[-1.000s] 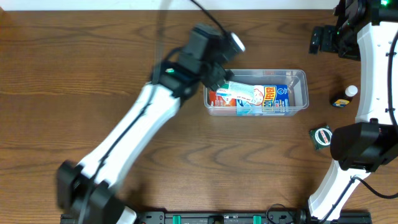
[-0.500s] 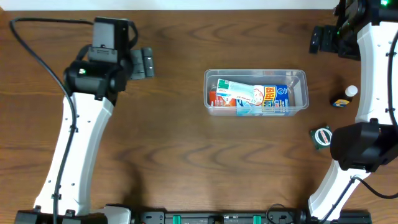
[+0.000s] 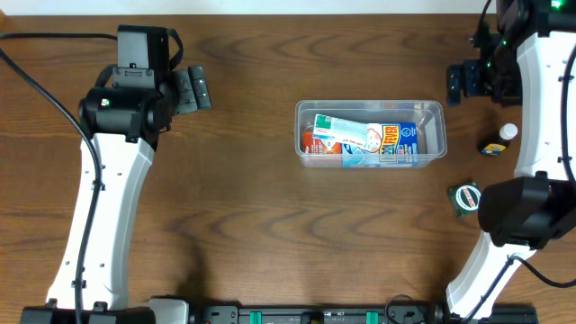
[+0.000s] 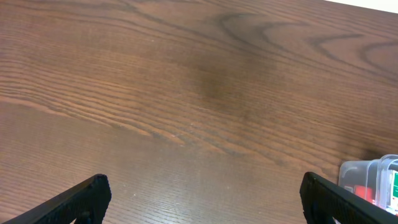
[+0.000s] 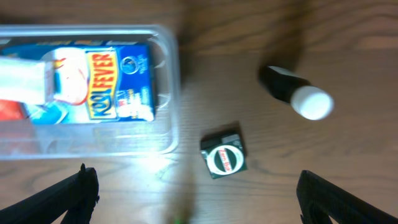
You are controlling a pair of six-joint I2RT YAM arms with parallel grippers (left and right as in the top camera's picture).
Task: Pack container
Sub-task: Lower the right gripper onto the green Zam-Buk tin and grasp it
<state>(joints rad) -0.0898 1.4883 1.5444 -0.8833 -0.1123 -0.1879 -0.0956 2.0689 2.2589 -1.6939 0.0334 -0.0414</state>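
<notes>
The container (image 3: 435, 129), a clear plastic bin, stands right of the table's middle. In it lie a blue carton (image 3: 397, 142), a white and green box (image 3: 346, 132) and something red (image 3: 310, 141). My left gripper (image 3: 192, 89) hangs open at the far left, well away from the bin, with only bare wood between its fingers (image 4: 205, 199). The bin's corner (image 4: 367, 174) shows at that view's right edge. My right gripper (image 3: 455, 83) is open just beyond the bin's far right corner. Seen from the right wrist, it (image 5: 196, 193) holds nothing, just past the bin's end wall (image 5: 169, 93).
A small dark bottle with a white cap (image 3: 499, 140) (image 5: 297, 94) lies right of the container. A small green box with a round label (image 3: 465, 198) (image 5: 224, 155) lies nearer the front, by the right arm's elbow.
My left arm has swung away from the container to the far left of the table. The right gripper has shifted a little toward the container's right end.
</notes>
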